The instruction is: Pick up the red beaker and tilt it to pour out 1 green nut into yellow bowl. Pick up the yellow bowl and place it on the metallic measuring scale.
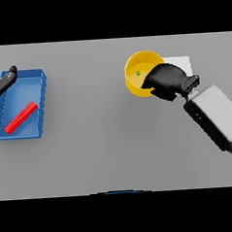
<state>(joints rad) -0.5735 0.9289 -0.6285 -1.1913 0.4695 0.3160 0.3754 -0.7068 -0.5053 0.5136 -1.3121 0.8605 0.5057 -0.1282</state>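
Note:
The yellow bowl (136, 70) is right of the table's middle, toward the back, with a small green nut (138, 73) inside it. My right hand (167, 81) covers the bowl's right side, its fingers curled round the rim. Behind that hand a pale corner of the metallic scale (181, 63) shows; I cannot tell whether the bowl touches it. The red beaker (21, 117) lies on its side in the blue tray (38, 81) at the far left. My left hand (3, 82) hovers over the tray's back left corner, fingers straight, holding nothing.
The blue tray has raised walls and takes up the left edge of the table. My right forearm (215, 119) slants in from the lower right. Grey tabletop spreads between the tray and the bowl.

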